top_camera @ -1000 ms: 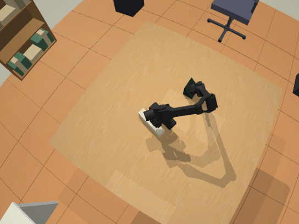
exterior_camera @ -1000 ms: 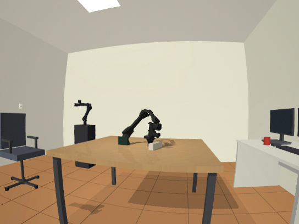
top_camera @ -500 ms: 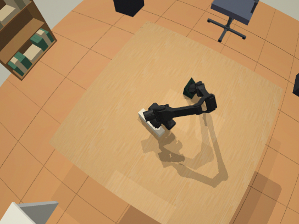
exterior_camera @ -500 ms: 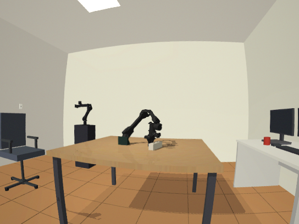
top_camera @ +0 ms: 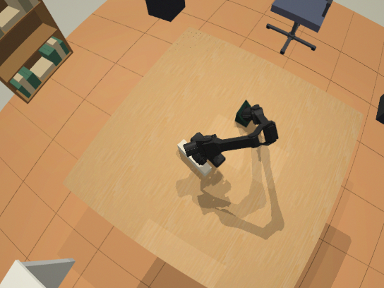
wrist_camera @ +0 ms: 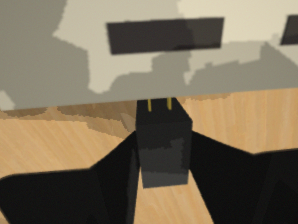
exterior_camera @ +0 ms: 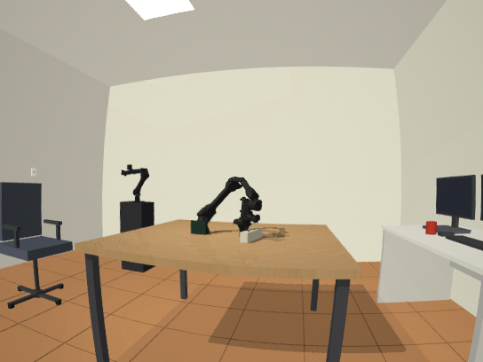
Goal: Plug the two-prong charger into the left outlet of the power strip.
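Observation:
The black charger (wrist_camera: pixel 164 145) with two thin brass prongs is held between my gripper's fingers in the wrist view. My gripper (wrist_camera: pixel 158 133) is shut on it. The prongs point toward the white power strip (wrist_camera: pixel 30 65) (top_camera: pixel 206 170) (exterior_camera: pixel 251 236), and their tips meet its near edge in the wrist view; whether they touch it cannot be told. A dark outlet slot (wrist_camera: pixel 165 36) lies on the strip beyond the prongs, slightly right of them; a second dark slot (wrist_camera: pixel 291 31) is cut off at the right edge. In the top and exterior views the arm hides the charger.
The strip lies on the wooden table (top_camera: pixel 141 116) (exterior_camera: pixel 284 257). The arm's dark green base block (top_camera: pixel 241 119) (exterior_camera: pixel 199 227) stands on the same table. A blue chair (top_camera: pixel 300 12) (exterior_camera: pixel 31 246) and a white desk (exterior_camera: pixel 413 266) with a red mug (exterior_camera: pixel 431 227) stand away from it.

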`<state>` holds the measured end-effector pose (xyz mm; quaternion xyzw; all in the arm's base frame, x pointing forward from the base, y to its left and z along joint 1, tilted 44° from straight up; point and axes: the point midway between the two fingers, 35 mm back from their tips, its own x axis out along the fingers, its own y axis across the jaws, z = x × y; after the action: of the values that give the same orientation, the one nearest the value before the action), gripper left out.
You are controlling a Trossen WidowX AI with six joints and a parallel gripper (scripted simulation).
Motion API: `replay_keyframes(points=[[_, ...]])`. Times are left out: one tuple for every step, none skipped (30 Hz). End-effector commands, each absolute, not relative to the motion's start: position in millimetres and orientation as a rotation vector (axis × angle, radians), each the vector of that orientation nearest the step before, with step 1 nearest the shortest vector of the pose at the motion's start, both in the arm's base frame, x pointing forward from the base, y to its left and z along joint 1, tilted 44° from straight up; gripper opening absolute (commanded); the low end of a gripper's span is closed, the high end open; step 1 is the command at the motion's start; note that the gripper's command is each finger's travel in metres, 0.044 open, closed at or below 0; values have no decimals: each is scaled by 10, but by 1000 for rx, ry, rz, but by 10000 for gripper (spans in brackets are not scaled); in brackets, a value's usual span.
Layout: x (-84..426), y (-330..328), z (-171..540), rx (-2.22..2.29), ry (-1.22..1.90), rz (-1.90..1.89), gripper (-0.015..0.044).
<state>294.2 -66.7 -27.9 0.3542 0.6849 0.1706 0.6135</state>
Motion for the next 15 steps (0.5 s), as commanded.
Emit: replay_keyframes(points=[[2959,-667,-285,825,1580,392,0],[2963,-668,-285,825,1580,392,0],[2966,-669,-286,825,1580,392,0],[2970,-670,-286,825,1580,392,0],[2973,-671,-286,825,1580,392,0],[2976,-672,-287,825,1580,392,0],[2980,-673,-287,825,1580,392,0],[2983,-674,-287,825,1580,392,0],[2986,-674,-288,825,1580,392,0],[2989,-675,-288,825,1580,392,0],[2992,-676,-289,825,1580,392,0],[2995,-677,-289,825,1580,392,0],[2998,-678,-290,825,1580,392,0],[3001,-679,-290,825,1580,392,0],[3004,-680,-291,825,1580,392,0]])
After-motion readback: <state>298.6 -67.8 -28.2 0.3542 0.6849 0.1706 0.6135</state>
